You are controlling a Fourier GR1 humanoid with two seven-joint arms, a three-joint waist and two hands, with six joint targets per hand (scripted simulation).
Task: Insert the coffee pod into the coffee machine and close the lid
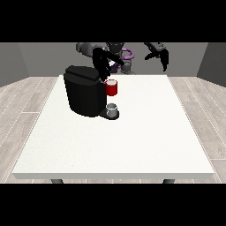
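Starting with the fingers: the hand at the view's left (pixel 102 66) hangs its dark fingers (pixel 105 74) down over the front top edge of the coffee machine (pixel 84 95), right above a red thing at the machine (pixel 111 88). They blend into the black of the machine, so honestly I can't tell if they're spread, curled or holding anything. The hand at the view's right (pixel 161 55) is up in the air, well apart from everything, off past the far right corner of the surface (pixel 132 145); its fingers (pixel 165 64) point downward and look fairly straight and relaxed, with nothing between them.

The machine itself is a chunky black box sitting on the left half of the white surface, toward the far edge. Its lid (pixel 81 73) looks tilted on top. Under the red thing, on the machine's little front platform, there's a small grey thing (pixel 112 108), cup-shaped; can't say whether that's the pod. The robot's torso (pixel 117 55) is behind the far edge, small and dark with a purple bit.
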